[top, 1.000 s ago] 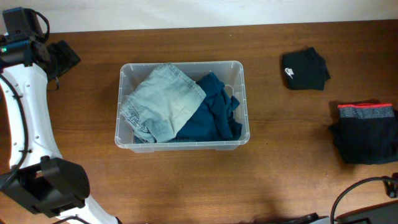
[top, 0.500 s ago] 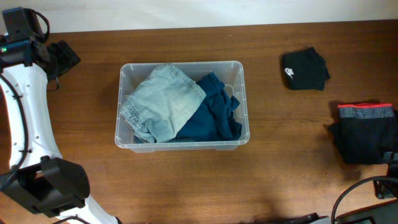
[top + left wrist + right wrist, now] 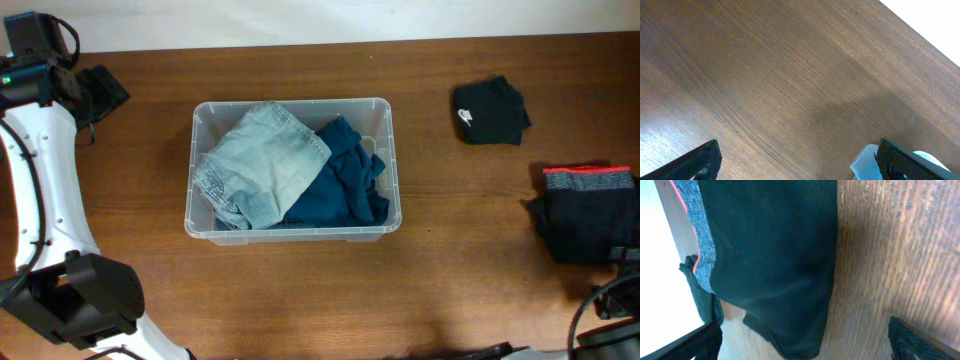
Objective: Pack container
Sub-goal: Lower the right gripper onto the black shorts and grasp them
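I count jeans (image 3: pixel 262 160) and blue cloth (image 3: pixel 348 188) packed in the container (image 3: pixel 292 232) at mid-table, a small black garment (image 3: pixel 490 110) and a banded one (image 3: pixel 585 218) waiting to its right, my left gripper (image 3: pixel 800 165) and right gripper (image 3: pixel 805 342) both wide and empty.

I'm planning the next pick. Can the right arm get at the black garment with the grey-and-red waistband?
Probably yes: the black garment lies uncovered on the table, and the open right gripper faces it with nothing between.
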`<state>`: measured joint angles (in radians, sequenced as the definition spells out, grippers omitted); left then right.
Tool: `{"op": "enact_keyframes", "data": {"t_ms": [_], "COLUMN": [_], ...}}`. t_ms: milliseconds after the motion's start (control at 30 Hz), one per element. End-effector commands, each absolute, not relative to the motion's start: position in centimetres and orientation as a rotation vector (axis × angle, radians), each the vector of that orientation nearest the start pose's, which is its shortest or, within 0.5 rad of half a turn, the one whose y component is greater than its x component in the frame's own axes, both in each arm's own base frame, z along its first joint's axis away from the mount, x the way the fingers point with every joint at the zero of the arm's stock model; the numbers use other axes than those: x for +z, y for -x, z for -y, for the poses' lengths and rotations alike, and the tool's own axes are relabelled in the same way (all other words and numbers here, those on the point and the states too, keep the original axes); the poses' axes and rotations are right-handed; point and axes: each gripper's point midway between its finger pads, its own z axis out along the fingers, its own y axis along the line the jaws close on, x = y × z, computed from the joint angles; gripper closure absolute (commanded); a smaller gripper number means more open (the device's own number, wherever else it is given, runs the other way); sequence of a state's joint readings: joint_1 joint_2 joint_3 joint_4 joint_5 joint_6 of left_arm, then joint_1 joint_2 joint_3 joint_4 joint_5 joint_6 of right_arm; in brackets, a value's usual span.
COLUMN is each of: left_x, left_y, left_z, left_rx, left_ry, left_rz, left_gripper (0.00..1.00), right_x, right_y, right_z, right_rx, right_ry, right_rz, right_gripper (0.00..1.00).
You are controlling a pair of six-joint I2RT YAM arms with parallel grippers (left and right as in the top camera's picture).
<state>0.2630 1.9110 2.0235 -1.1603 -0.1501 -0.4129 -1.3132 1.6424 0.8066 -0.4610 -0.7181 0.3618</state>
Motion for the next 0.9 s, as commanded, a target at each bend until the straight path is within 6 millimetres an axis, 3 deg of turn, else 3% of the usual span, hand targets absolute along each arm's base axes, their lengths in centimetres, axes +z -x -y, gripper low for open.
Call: {"op": "enact_keyframes", "data": {"t_ms": [0, 433, 867], "left_x": [23.9, 23.9, 23.9], "left_y": [-44.5, -44.5, -44.5], "left_z": [-14.7, -14.7, -14.7], "left_rx": [0.144, 0.144, 0.144], "left_ry": [0.93, 0.93, 0.93], "left_rz": [-2.432, -2.432, -2.432], "left_gripper": [0.01, 0.01, 0.01], "right_x": [3.5, 2.7, -1.3], "right_y": [-19.0, -19.4, -21.3], "right_z": [26.1, 27.4, 26.3], "right_rx": [0.712, 0.674, 0.791], "right_ry": [-1.721, -1.678, -1.663], "right_rz": [-1.781, -1.778, -1.82], "right_gripper": [0.01, 0.01, 0.01]}}
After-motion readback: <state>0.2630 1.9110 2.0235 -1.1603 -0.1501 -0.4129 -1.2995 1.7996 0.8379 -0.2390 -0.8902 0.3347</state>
